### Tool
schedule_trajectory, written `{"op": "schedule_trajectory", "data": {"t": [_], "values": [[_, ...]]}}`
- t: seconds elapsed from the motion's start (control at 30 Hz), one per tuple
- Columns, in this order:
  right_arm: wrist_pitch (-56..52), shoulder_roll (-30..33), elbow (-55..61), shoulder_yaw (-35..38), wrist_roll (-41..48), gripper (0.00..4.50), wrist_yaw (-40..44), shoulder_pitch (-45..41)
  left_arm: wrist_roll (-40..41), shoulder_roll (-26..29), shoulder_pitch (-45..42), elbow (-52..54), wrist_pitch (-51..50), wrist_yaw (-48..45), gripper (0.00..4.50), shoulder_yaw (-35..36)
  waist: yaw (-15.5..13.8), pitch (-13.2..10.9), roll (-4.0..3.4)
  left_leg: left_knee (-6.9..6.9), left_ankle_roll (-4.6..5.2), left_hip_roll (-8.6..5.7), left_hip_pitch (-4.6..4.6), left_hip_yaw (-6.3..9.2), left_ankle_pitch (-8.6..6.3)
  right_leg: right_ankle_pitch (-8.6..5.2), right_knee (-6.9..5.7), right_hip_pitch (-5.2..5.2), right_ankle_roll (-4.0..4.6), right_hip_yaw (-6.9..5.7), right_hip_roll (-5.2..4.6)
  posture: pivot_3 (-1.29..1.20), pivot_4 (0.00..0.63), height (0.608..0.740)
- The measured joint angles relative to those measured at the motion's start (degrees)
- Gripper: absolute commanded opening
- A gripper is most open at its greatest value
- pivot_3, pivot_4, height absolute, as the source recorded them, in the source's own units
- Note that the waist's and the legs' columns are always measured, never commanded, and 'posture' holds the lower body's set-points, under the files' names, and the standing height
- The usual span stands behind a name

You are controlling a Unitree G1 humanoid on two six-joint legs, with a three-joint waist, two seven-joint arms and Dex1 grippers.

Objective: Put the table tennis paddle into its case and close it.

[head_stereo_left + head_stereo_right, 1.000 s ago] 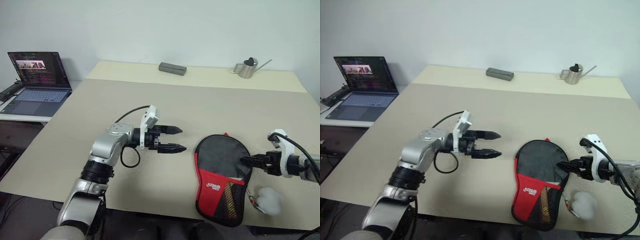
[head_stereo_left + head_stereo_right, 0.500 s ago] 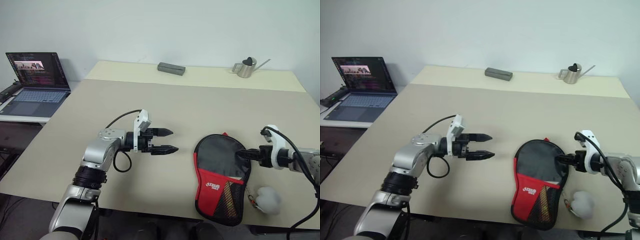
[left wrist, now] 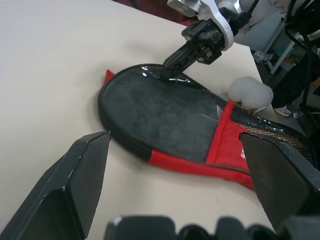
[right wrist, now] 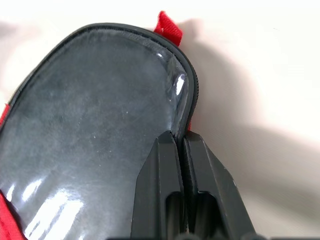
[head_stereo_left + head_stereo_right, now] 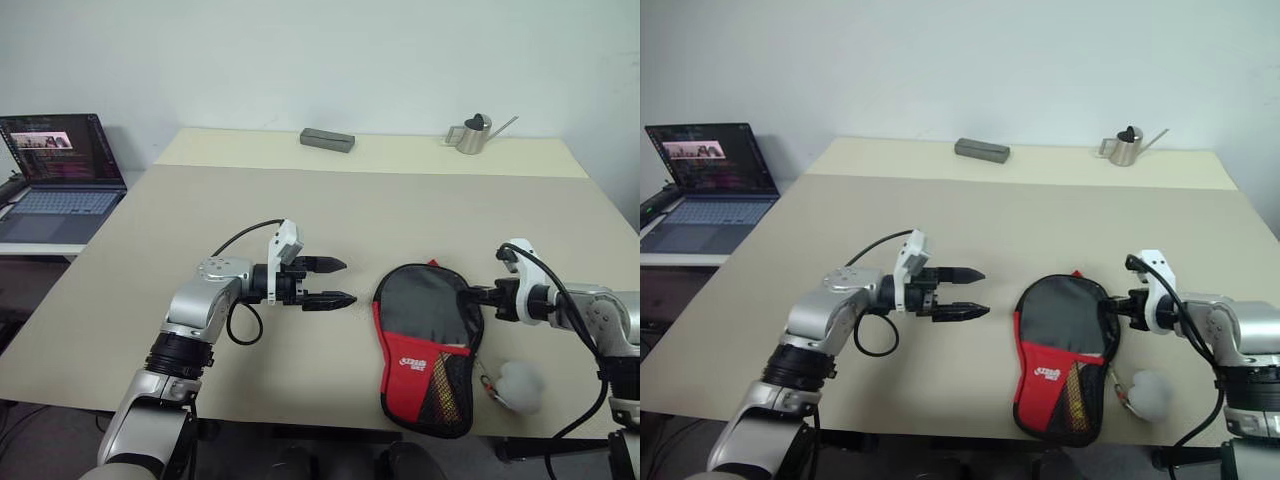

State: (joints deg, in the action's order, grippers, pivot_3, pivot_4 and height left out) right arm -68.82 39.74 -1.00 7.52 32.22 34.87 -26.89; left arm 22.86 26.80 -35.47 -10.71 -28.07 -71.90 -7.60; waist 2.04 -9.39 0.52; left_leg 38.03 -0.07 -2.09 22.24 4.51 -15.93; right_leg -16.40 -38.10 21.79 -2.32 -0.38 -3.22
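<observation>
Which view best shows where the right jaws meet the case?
The right wrist view: the right gripper, shut, pinches the case at its black rim. The left wrist view shows this contact obliquely; the head views show it small, from afar.

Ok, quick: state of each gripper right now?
Left gripper: open, holding nothing, hovering over the table beside the case.
Right gripper: shut, pinching the rim of the case's black round part.
</observation>
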Motion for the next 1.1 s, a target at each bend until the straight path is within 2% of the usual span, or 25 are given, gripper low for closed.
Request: {"op": "schedule_trajectory", "data": {"t": [0.23, 0.6, 0.7, 0.83, 0.93, 1.1], "values": [[0.34, -3.39, -0.51, -3.95, -1.42, 0.05, 0.07, -3.63, -0.1, 0.03, 0.03, 0.0, 0.02, -0.02, 4.5, -0.32, -0.13, -0.01, -0.01, -0.03, -0.04, 0.1, 0.04, -0.02, 0.03, 0.03, 0.03, 0.06, 0.08, -0.01, 0.07, 0.0, 0.15, 0.74], [2.77, -4.87, -5.05, -6.27, -4.05, 0.05, 1.28, -6.58, -0.53, -0.04, 0.03, -0.01, 0.18, 0.26, 4.5, -0.65, -0.02, -0.01, -0.01, -0.02, -0.09, 0.2, 0.04, -0.11, 0.09, 0.14, -0.08, 0.19, 0.22, 0.05, 0.13, 0.0, 0.15, 0.74], [2.77, -5.66, -6.29, -5.91, -4.22, 0.69, 0.84, -7.3, -0.7, -0.13, 0.03, -0.02, 0.51, 0.31, 4.5, -0.97, 0.01, -0.01, -0.01, -0.02, -0.09, 0.26, -0.05, -0.2, 0.12, 0.2, -0.13, 0.19, 0.28, 0.08, 0.15, 0.0, 0.15, 0.74], [2.76, -6.64, -6.37, -5.45, -4.31, 1.99, -0.15, -8.06, -0.77, -0.64, 0.02, -0.08, 0.93, 0.33, 4.5, -1.07, -0.14, -0.02, -0.02, -0.04, -0.09, 0.29, -0.03, -0.21, 0.13, 0.19, -0.2, 0.25, 0.3, 0.08, 0.17, 0.0, 0.15, 0.74], [2.0, -7.3, -5.41, -3.66, -3.62, 1.99, -0.65, -8.25, -0.83, -0.7, 0.02, -0.11, 0.98, 0.26, 4.5, -1.12, -0.26, -0.02, -0.02, -0.02, -0.12, 0.28, 0.31, -0.2, 0.14, 0.2, -0.15, 0.49, 0.29, 0.05, 0.16, 0.0, 0.15, 0.74], [-2.58, -7.41, -0.82, 4.04, 0.11, 1.99, -2.83, -9.64, -1.24, -1.37, -0.08, -0.24, 1.08, -0.08, 4.5, -1.87, -0.46, -0.02, -0.02, -0.03, -0.22, 0.27, 0.48, -0.13, 0.21, 0.2, 0.02, 0.53, 0.28, -0.01, 0.13, 0.0, 0.15, 0.74]]}}
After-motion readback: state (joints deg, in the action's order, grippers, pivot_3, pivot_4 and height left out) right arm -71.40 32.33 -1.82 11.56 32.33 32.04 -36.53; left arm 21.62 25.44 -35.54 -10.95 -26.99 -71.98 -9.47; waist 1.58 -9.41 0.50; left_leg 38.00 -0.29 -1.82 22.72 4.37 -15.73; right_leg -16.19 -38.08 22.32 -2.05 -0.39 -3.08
